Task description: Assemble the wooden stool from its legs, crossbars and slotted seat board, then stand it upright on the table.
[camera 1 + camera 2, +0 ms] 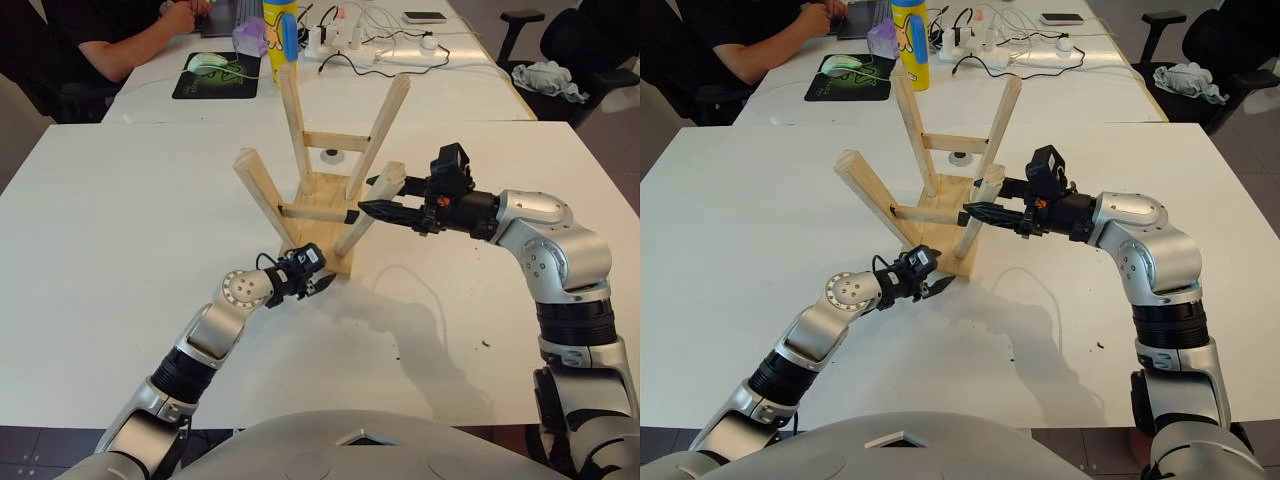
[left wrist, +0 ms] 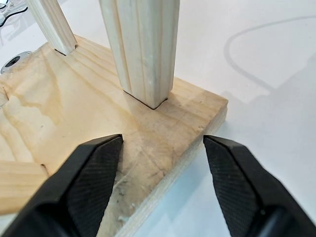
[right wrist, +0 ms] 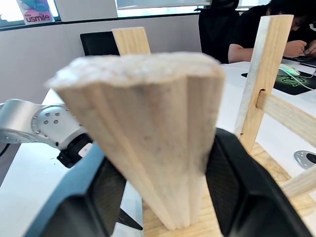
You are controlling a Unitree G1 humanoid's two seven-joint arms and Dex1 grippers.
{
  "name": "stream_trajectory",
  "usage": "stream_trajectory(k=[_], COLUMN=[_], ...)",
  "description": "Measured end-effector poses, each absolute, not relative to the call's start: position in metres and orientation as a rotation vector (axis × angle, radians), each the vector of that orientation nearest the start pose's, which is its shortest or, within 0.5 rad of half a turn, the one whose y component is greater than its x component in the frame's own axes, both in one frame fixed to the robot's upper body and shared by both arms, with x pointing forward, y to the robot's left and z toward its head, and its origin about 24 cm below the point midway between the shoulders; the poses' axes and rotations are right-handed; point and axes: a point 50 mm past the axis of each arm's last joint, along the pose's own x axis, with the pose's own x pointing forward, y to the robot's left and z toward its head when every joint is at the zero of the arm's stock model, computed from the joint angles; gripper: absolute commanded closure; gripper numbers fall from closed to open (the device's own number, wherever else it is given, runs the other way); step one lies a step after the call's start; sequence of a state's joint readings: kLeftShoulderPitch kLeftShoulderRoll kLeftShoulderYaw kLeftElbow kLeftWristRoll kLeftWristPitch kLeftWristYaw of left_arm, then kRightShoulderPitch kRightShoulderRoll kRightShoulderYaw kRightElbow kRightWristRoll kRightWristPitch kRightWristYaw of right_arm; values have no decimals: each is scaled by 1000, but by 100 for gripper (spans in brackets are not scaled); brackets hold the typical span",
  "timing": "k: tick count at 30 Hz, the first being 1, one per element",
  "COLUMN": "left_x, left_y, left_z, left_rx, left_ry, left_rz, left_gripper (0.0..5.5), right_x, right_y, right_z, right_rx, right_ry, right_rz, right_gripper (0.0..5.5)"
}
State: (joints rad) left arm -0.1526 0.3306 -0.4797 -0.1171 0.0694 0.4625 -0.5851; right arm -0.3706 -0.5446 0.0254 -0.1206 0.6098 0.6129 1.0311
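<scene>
Right gripper opens around one leg (stool inverted); left gripper, spread, straddles the seat board corner.

An upturned stool sits in the middle of the near table. Its seat board lies flat on the surface and its four legs point up, joined by crossbars. The left gripper is at the board's near corner, with one finger on either side of it. The right gripper comes in from the right and opens around the near right leg partway up. A cable grommet is set in the table just behind the stool. A second table stands farther back. On it, to the left, a mouse rests on a mouse pad. A bottle stands behind the stool, with what may be a power strip to its right and a phone farther right.
</scene>
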Motion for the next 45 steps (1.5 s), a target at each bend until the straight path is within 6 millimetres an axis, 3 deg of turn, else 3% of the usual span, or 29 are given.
stream_trajectory(k=[2,9,16,17,19,22,27,30,33,37,40,45], left_x=[236,235,234,234,233,233,232,232,229,229,230,229], left_y=[82,77,77,78,79,80,80,79,76,75,74,74], left_z=[29,31,31,31,30,32,33,33,32,32,32,32], left_rx=[426,422,413,410,404,397,385,371,349,343,341,335], left_ry=[391,374,369,370,371,366,355,354,364,364,363,364], left_rz=[-978,-1001,-1000,-998,-989,-982,-984,-988,-998,-1002,-1007,-1008], left_gripper=[247,247,247,247,247,269,313,341,357,383,408,446], right_x=[272,268,229,224,219,219,230,239,243,248,250,252], right_y=[-156,-162,-221,-228,-239,-238,-215,-190,-158,-144,-145,-158], right_z=[128,114,101,103,120,155,222,246,250,241,243,282], right_rx=[157,133,90,109,171,303,455,478,503,489,499,549], right_ry=[194,253,479,497,484,356,11,-148,-195,-171,-191,-374], right_rz=[1243,1224,1189,1186,1192,1272,1383,1361,1337,1275,1244,1234], right_gripper=[222,222,222,241,259,307,388,437,475,535,550,550])
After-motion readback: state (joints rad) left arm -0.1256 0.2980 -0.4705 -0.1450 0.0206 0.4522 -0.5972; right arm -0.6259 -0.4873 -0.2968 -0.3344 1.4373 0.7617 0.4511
